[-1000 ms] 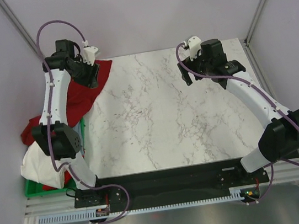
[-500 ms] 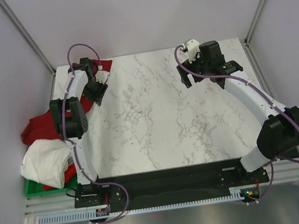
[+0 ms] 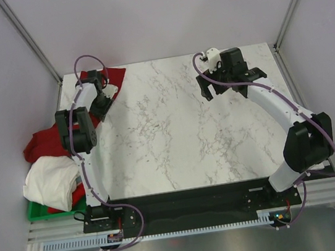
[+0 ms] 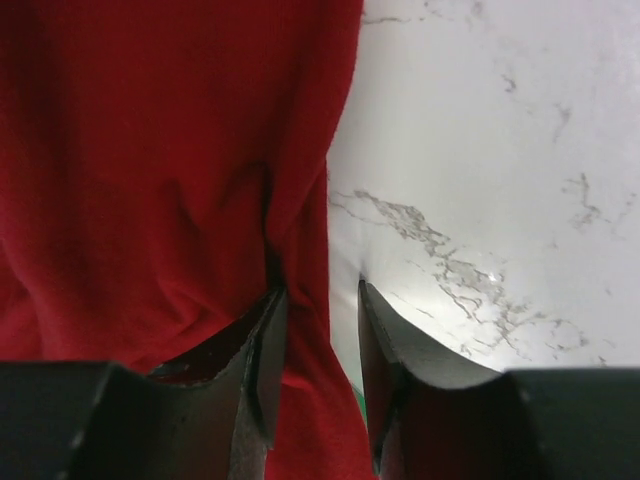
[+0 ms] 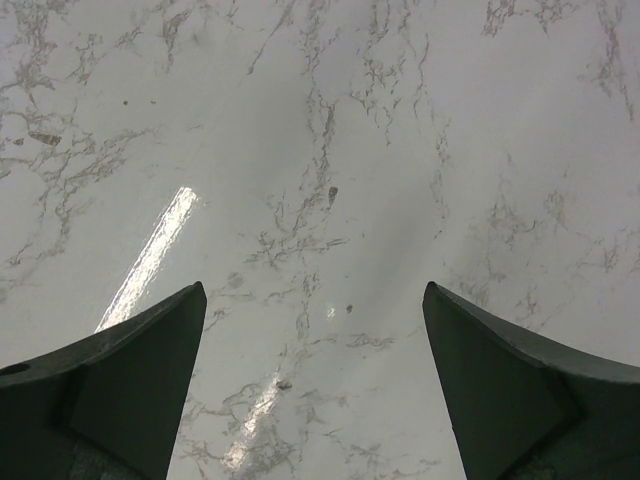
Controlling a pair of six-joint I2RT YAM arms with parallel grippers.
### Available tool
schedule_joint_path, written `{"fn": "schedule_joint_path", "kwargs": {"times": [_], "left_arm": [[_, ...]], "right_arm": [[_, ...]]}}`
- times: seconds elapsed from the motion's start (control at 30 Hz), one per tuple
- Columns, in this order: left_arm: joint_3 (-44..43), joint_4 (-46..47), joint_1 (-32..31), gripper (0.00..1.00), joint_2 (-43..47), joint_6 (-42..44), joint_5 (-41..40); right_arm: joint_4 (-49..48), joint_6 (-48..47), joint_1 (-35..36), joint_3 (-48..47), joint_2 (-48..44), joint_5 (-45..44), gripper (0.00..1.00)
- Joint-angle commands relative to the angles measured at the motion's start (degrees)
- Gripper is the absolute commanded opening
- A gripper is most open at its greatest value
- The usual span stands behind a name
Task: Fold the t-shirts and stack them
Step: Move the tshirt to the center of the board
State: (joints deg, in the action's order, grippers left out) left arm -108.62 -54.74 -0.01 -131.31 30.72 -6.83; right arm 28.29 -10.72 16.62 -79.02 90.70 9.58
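A dark red t-shirt (image 3: pixel 115 75) lies bunched over the table's far left corner and trails off the left edge. In the left wrist view it (image 4: pixel 150 150) fills the left half. My left gripper (image 3: pixel 103 103) is low over its right edge. A fold of the red cloth runs between the jaws (image 4: pixel 320 290), against the left finger, with a gap to the right finger. My right gripper (image 3: pixel 230 79) hovers wide open and empty over bare marble (image 5: pixel 315 290) at the far right. A white t-shirt (image 3: pixel 47 180) and more red cloth (image 3: pixel 38 145) are heaped at the left.
A green plastic bin (image 3: pixel 39 211) sits off the table's near left edge under the heaped shirts. The marble table top (image 3: pixel 174 131) spreads between the arms. Frame posts stand at the far corners. A black rail runs along the near edge.
My left arm has swung down and moved a little toward the near edge, and less of the red shirt now shows on the table. My right gripper has shifted slightly left.
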Motion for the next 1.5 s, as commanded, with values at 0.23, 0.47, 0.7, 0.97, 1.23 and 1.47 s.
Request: {"fn": "schedule_joint_path", "kwargs": {"times": [0.23,0.47,0.7,0.97,1.23,1.47], "left_arm": [[4.47,9.91,-0.08,0.18,-1.41,6.89,-10.22],[2.64,9.83,-0.08,0.02,5.15,5.58,-2.33],[-9.41,1.58,-2.27,0.02,19.13,2.59,15.69],[-21.79,-1.77,-7.98,0.02,25.75,1.8,25.71],[-29.72,-1.68,-14.57,0.02,26.19,2.15,30.03],[-25.78,-1.86,-18.62,0.02,24.26,-1.53,33.89]], "right_arm": [[-0.78,1.67,-0.1,-3.68,2.64,4.39,0.98],[-0.78,1.41,-0.1,-2.98,2.29,4.48,0.98],[-0.78,1.32,-0.19,-2.98,1.68,4.3,0.98],[-1.13,1.4,-0.1,-3.59,1.77,4.13,0.98],[-0.7,-0.08,-0.19,-3.86,-1.39,2.9,0.98],[2.9,-7.37,-0.1,-0.52,-7.8,6.24,0.98]]}}
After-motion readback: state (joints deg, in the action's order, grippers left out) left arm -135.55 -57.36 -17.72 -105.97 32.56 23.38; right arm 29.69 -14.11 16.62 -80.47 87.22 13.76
